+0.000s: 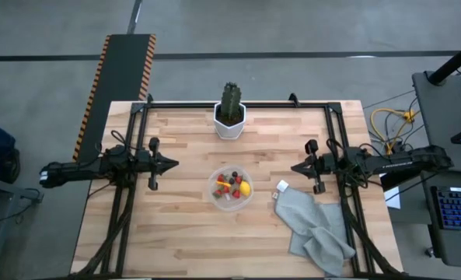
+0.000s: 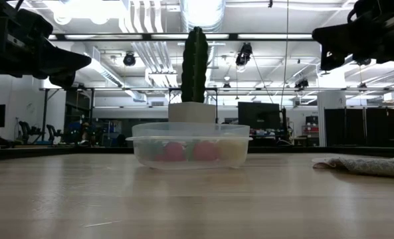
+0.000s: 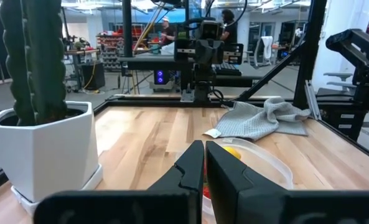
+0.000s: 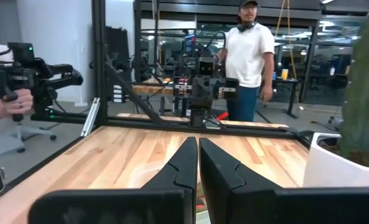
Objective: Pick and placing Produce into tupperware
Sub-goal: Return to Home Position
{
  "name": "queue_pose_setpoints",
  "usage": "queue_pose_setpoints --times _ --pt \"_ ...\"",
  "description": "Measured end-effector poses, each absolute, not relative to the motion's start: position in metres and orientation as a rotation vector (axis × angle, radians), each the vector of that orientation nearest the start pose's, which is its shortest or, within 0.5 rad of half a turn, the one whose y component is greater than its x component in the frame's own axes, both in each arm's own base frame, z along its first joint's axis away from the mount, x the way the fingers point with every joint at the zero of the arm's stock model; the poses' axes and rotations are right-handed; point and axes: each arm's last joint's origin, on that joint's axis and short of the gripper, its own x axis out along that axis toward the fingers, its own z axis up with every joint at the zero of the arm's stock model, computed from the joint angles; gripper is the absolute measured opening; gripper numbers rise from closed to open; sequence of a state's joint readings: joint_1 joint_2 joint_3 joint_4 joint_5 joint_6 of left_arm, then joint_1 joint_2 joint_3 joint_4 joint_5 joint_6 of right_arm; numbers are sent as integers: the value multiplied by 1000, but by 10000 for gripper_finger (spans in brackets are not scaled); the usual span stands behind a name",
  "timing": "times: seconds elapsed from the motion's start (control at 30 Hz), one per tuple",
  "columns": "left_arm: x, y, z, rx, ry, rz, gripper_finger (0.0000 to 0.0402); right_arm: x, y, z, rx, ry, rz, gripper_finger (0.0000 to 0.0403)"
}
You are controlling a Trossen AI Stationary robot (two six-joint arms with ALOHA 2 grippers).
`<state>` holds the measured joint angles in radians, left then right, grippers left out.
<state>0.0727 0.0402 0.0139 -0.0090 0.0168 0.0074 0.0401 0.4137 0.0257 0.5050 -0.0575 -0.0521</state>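
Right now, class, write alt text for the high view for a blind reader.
A clear round container of toy fruit sits mid-table between the shut left gripper and shut right gripper. A potted cactus stands beyond it, a grey cloth to its right.

The right claw (image 4: 198, 142) points level across the wooden desk (image 4: 122, 152), its 2 dark fingers (image 4: 178, 168) pressed together, with only a thin slit between them. A white pot (image 4: 336, 169) stands close by, a green cactus (image 4: 366, 87) rising from it. Across the desk the left arm (image 4: 203, 78) faces back. Behind it stands 1 person (image 4: 249, 53) in a white shirt — and off to the side, another person's hand (image 4: 7, 104) grips a dark device (image 4: 41, 78).
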Motion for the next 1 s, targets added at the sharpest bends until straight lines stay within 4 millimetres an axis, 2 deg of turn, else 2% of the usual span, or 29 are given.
queue_pose_setpoints --times 0.4,0.7,1.0 --pt "100 7 163 5 46 53 0 119 7 189 -76 -165 66 8" --pt "101 7 161 3 69 52 0 108 8 206 -97 -77 29 8" --pt "102 7 159 2 93 51 0 93 10 190 -52 -100 6 8"
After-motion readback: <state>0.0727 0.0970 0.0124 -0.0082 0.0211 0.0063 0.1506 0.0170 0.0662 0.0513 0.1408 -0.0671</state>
